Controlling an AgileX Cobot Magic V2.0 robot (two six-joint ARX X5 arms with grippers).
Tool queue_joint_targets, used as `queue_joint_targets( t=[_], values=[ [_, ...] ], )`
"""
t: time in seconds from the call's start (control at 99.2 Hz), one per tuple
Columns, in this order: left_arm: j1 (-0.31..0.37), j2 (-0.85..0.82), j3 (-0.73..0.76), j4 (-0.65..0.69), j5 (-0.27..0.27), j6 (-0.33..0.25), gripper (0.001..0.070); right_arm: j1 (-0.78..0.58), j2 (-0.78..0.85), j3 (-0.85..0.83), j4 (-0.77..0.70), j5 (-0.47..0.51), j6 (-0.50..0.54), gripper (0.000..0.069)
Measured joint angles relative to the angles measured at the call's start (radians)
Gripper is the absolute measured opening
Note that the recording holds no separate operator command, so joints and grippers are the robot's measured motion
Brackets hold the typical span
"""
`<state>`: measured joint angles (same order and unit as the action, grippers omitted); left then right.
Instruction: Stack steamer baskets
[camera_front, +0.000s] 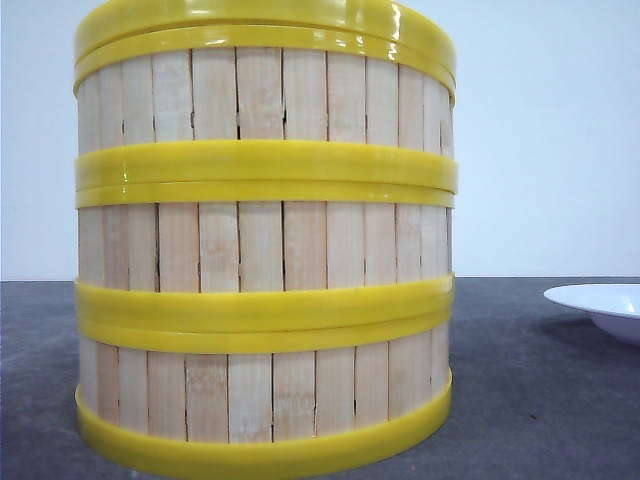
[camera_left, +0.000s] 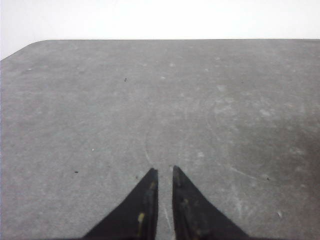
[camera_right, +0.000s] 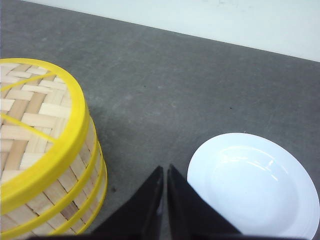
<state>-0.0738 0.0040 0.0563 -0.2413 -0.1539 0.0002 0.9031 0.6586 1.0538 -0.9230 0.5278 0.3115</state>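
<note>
3 steamer baskets (camera_front: 265, 240) stacked in one column on desk (camera_front: 530, 400), white plate (camera_front: 600, 308) just beside, toward desk's right edge. Left hand (camera_left: 165, 175) & right hand (camera_right: 165, 172): fingers nearly together, holding nothing.

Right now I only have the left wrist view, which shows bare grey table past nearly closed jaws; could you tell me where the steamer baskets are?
Observer: The steamer baskets stand in one stack of three, close in front of the front camera.
Operator: Thank you. Is anything else on the table?
Observer: Yes, an empty white plate sits apart from the stack, to its right.
Operator: And the right gripper?
Observer: The right gripper hangs above the table between stack and plate, jaws nearly together, holding nothing.
</note>
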Motion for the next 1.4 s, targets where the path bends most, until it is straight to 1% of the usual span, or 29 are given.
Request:
queue_joint_targets(
  t=[0.333, 0.474, 0.575, 0.696, 0.746, 0.837, 0.938, 1.039, 1.21, 1.301, 1.402],
  values=[
    [0.0, 0.0, 0.0, 0.0, 0.0, 0.0, 0.0025, 0.0, 0.0, 0.0, 0.0, 0.001, -0.002, 0.0009],
    [0.0, 0.0, 0.0, 0.0, 0.0, 0.0, 0.0025, -0.009, 0.0, 0.0, 0.0, 0.041, -0.024, 0.0009],
    [0.0, 0.0, 0.0, 0.0, 0.0, 0.0, 0.0025, -0.058, 0.0, 0.0, 0.013, 0.068, -0.045, 0.0009],
    [0.0, 0.0, 0.0, 0.001, 0.0, 0.0, 0.0025, -0.183, -0.011, -0.008, 0.09, 0.064, -0.08, 0.0009],
    [0.0, 0.0, 0.0, 0.001, 0.0, 0.0, 0.0025, -0.247, -0.027, -0.027, 0.139, 0.033, -0.098, 0.0009],
    [0.0, 0.0, 0.0, 0.002, 0.0, 0.0, 0.0025, -0.372, -0.082, -0.1, 0.254, -0.071, -0.148, 0.0009],
    [0.0, 0.0, -0.001, 0.002, 0.0, 0.0, 0.0025, -0.5, -0.158, -0.212, 0.391, -0.197, -0.209, 0.0009],
    [0.0, 0.0, -0.001, 0.002, 0.0, 0.0, 0.0025, -0.608, -0.24, -0.345, 0.492, -0.274, -0.245, 0.0009],
    [0.0, 0.0, -0.001, 0.002, 0.0, 0.0, 0.0025, -0.75, -0.373, -0.576, 0.565, -0.353, -0.263, 0.0009],
    [0.0, 0.0, -0.001, 0.002, 0.0, 0.0, 0.0025, -0.814, -0.439, -0.69, 0.6, -0.412, -0.264, 0.0009],
    [0.0, 0.0, -0.001, 0.002, 0.0, 0.0, 0.0025, -0.864, -0.506, -0.784, 0.626, -0.473, -0.263, 0.0009]
  ],
)
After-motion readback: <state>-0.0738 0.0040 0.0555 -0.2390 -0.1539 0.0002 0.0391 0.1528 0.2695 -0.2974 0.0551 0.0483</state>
